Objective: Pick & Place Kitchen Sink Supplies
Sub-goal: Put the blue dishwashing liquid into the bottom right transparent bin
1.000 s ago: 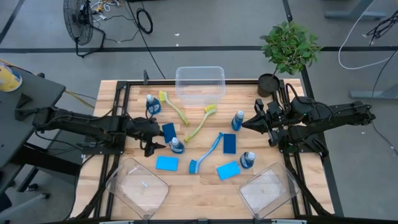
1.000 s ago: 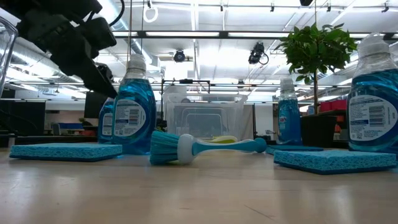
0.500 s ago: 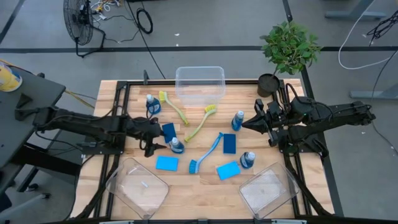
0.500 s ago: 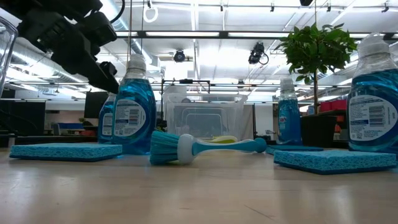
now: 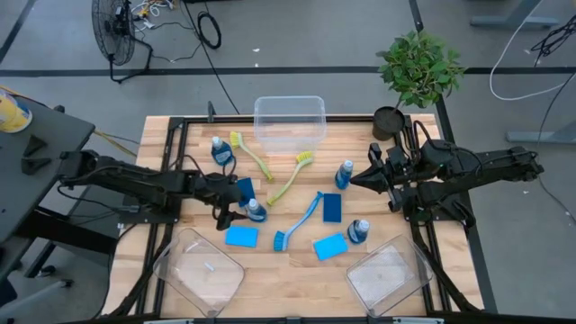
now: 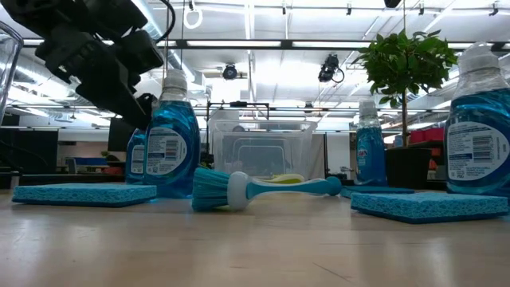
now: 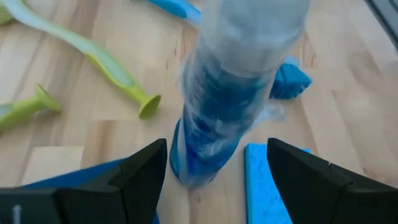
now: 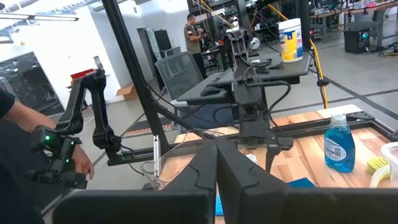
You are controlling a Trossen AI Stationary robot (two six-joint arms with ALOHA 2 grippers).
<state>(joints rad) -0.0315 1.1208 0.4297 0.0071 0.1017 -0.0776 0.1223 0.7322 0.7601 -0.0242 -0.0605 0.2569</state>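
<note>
A small blue soap bottle [image 5: 256,211] stands upright on its base left of the table's middle. My left gripper [image 7: 217,180] is open, its fingertips just short of the bottle, and touches nothing that I can see. In the low view this gripper [image 6: 131,96] slants down just beside that bottle [image 6: 169,143]. My right gripper [image 8: 216,168] is shut and empty, held level above the table's right side [image 5: 360,177]. Three more bottles, several sponges and three brushes lie spread over the table.
A dark blue sponge [image 5: 243,189] and a light blue sponge [image 5: 241,236] lie close to the bottle. A blue brush [image 5: 297,220] and two yellow-green brushes [image 5: 290,178] lie in the middle. Clear bins stand at the far middle [image 5: 289,121], near left [image 5: 200,270] and near right [image 5: 389,274]. A potted plant [image 5: 417,72] stands far right.
My left gripper has gone down and toward the table's right edge, closing in on the soap bottle but its open fingers are not yet around it. The bottle has stayed in place.
</note>
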